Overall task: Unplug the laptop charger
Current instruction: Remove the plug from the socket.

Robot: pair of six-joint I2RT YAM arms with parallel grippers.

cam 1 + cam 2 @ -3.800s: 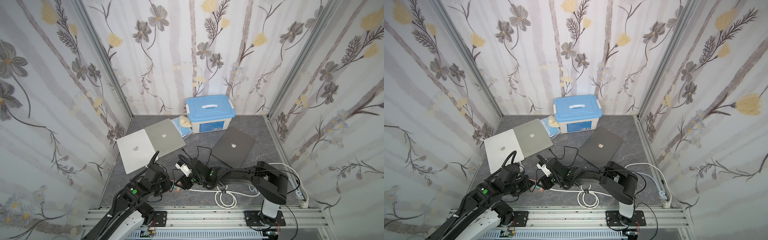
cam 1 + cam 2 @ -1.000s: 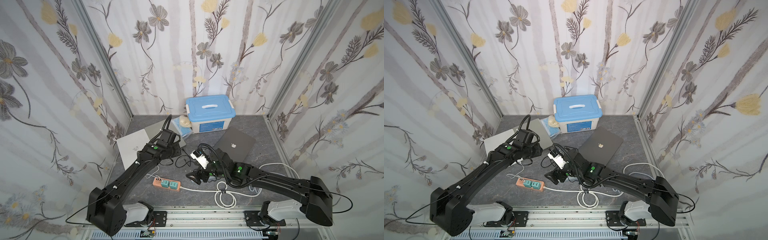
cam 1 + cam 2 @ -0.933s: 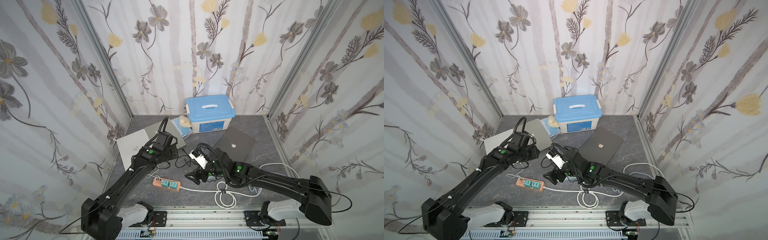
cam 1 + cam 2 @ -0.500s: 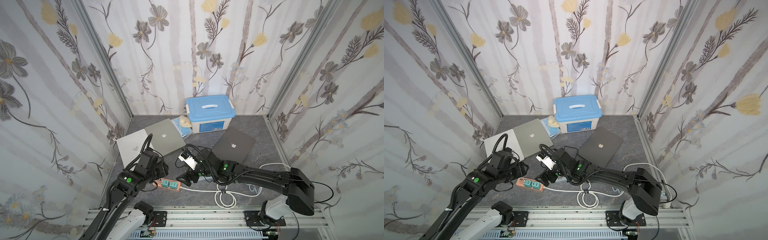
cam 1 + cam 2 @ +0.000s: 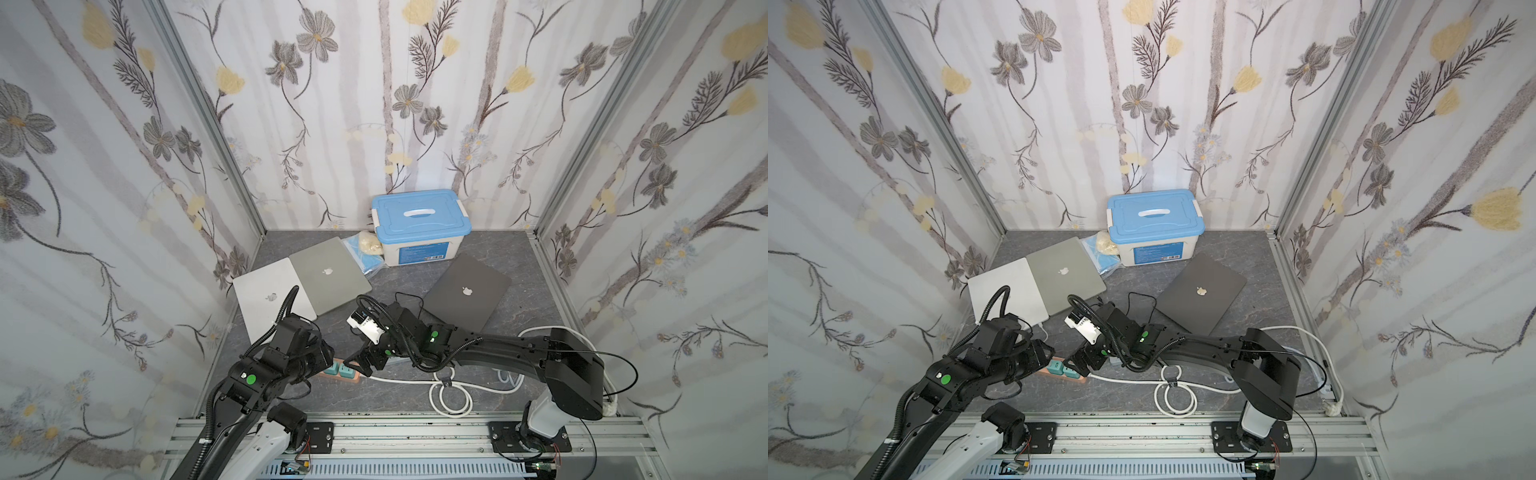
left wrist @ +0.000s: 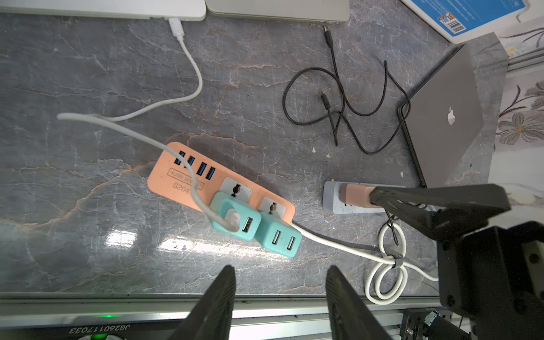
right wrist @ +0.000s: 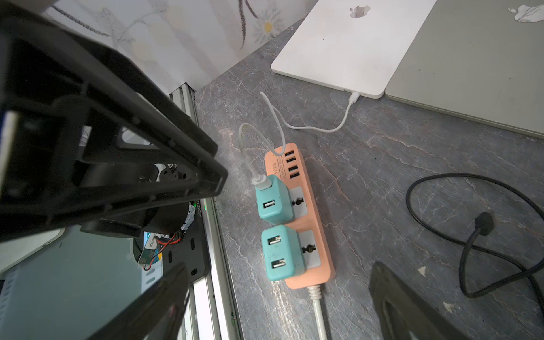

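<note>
A white storage box (image 5: 420, 232) with a blue lid stands near the back wall of floral wallpaper (image 5: 374, 104), with a crumpled plastic bag (image 5: 365, 251) touching its side. On the grey marbled table (image 5: 399, 280), a closed dark grey laptop (image 5: 467, 291) lies near the box. A closed silver-grey laptop (image 5: 328, 274) lies by the bag, and a loose black cable (image 7: 484, 220) curls between the two.

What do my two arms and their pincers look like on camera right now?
Both arms are black with white base links. The left arm and right arm each carry a round green dot and a ribbed black cable hose. A white block sits at the right wrist. The left pincer and right pincer have black, tapered, wedge-shaped fingers.
</note>
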